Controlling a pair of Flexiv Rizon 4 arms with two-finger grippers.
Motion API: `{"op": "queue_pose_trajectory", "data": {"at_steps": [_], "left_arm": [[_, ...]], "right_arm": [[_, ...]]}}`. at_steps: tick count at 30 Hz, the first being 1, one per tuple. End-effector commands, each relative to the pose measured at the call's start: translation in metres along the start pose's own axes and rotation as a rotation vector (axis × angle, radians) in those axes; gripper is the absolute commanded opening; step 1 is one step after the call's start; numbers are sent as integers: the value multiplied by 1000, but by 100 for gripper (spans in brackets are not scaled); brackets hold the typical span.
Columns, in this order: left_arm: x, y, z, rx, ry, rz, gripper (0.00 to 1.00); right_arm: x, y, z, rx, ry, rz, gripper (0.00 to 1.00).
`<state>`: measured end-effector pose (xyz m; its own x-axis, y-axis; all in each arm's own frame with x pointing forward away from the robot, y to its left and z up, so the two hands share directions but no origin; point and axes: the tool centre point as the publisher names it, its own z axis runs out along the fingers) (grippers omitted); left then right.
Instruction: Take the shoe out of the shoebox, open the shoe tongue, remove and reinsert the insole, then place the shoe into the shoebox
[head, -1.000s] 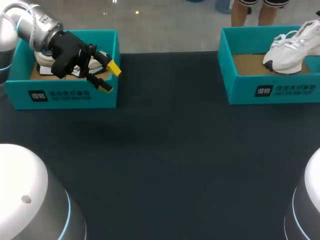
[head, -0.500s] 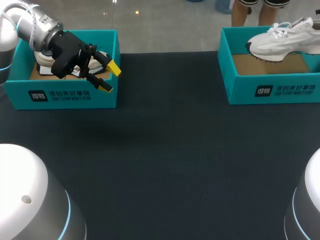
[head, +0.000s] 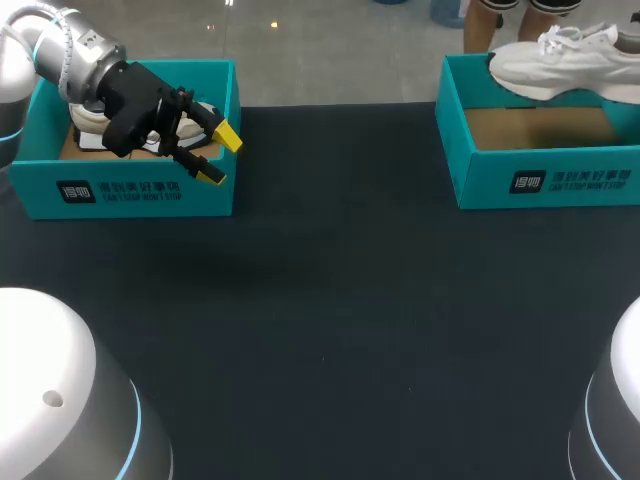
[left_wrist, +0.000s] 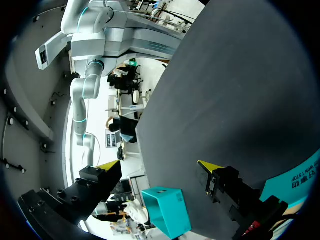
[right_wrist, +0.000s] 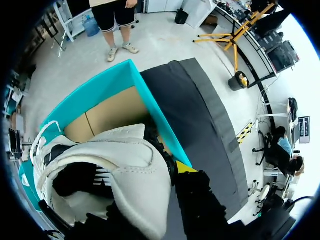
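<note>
The white shoe (head: 560, 62), clamped in the right gripper (right_wrist: 162, 175), had risen above its shoebox (head: 545, 182) at the table's (head: 330, 300) far right corner; the left gripper (head: 217, 155) hung open, unmoved.

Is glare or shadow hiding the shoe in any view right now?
Head view: no glare on the shoe; its shadow darkens the box floor, and the frame's edge cuts one end. Right wrist view: shoe well lit, only its opening dark. Left wrist view: table dim, no glare.
</note>
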<state>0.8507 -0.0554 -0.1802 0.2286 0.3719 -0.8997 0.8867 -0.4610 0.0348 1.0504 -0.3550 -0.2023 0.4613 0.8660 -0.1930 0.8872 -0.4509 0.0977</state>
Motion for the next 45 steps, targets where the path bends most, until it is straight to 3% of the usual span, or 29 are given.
{"op": "queue_pose_trajectory", "data": {"at_steps": [1,9,17,28,45], "left_arm": [[0,0,0,1,4,1,100],[0,0,0,1,4,1,100],[0,0,0,1,4,1,100],[0,0,0,1,4,1,100],[0,0,0,1,4,1,100]], "right_arm": [[-5,-2,11,2,14,-23,0],[-9,-4,29,-6,25,-39,0],[-1,-9,44,-66,17,-107,0],[7,-11,70,-92,6,-121,0],[11,-9,132,-64,-37,-111,0]]}}
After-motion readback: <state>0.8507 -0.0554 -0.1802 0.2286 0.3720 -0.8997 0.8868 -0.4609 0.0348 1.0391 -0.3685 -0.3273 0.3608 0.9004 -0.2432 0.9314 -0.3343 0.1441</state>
